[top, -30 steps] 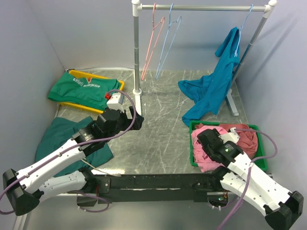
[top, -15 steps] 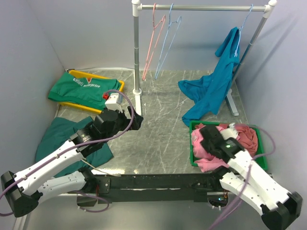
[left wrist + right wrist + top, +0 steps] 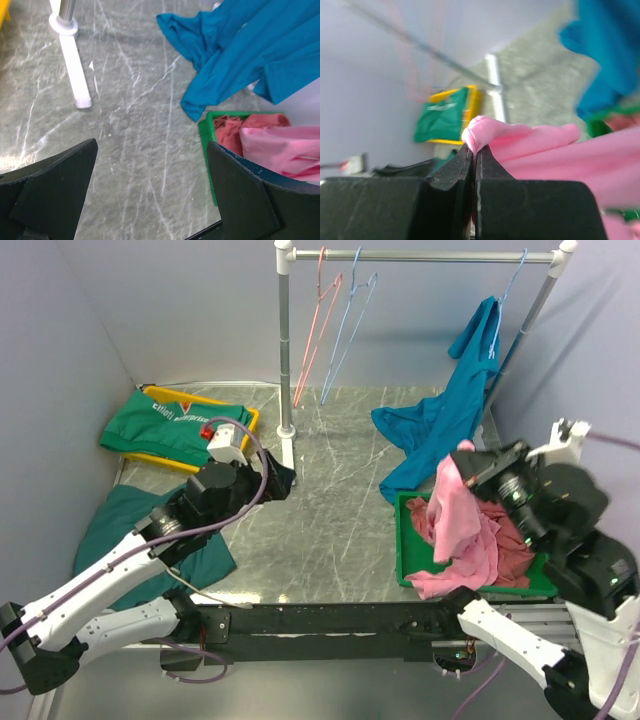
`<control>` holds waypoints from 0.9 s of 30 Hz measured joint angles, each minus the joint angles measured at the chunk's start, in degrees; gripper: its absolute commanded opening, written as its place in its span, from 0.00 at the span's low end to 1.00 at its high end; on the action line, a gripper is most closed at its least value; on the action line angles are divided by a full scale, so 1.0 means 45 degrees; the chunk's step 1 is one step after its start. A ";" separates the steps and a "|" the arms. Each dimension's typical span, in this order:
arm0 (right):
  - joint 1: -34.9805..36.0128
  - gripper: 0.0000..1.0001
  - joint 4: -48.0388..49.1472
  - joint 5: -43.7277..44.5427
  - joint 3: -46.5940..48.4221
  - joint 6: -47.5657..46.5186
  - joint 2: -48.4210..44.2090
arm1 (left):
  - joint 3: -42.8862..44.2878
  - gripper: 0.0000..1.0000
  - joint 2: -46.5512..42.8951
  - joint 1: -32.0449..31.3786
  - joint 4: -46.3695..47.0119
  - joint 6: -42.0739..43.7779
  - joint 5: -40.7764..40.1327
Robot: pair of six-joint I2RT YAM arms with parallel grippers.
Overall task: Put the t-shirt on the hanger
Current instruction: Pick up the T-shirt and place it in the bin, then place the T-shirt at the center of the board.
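Note:
The bright pink t-shirt (image 3: 455,525) hangs as a long fold from my right gripper (image 3: 464,456), raised above the green bin (image 3: 403,540); its lower part still trails into the bin. In the right wrist view the jaws (image 3: 475,150) are pinched tight on a bunched fold of the t-shirt (image 3: 535,145). The light blue wire hanger (image 3: 345,330) hangs bare on the rail at the back, beside a pink one. My left gripper (image 3: 282,480) hovers over the middle of the table, open (image 3: 151,146) with only tabletop between its fingers; the t-shirt (image 3: 282,150) shows at its right.
The clothes rack (image 3: 420,255) holds a pink wire hanger (image 3: 318,330) and a teal-blue shirt (image 3: 440,430) drooping to the table. A dusty-rose garment (image 3: 515,540) lies in the bin. A green shirt on a yellow tray (image 3: 175,425) and a dark teal garment (image 3: 110,525) lie at the left.
My right gripper shut on the t-shirt in the bin and lifted it up and back. The left arm has risen slightly, still open.

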 measured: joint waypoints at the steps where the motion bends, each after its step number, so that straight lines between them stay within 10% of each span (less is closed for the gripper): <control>1: 0.0000 0.00 0.0204 -0.0384 0.0792 -0.0471 0.0437 | 0.0107 0.97 -0.0063 0.0000 0.0019 -0.0010 -0.0005; 14: 0.0000 0.00 0.3157 -0.5236 1.0977 -0.2001 0.6363 | 0.0811 0.96 -0.0690 0.0000 0.0039 0.0000 -0.0403; 21: 0.0160 0.00 0.5785 -0.7941 0.8888 -0.0748 0.6377 | 0.0816 0.96 -0.1054 0.0005 -0.0083 0.0000 -0.0787; 27: 0.1234 0.00 0.8791 -0.8777 -0.0738 -0.0699 0.3215 | 0.0738 0.97 -0.1137 0.0010 -0.0165 -0.0010 -0.0942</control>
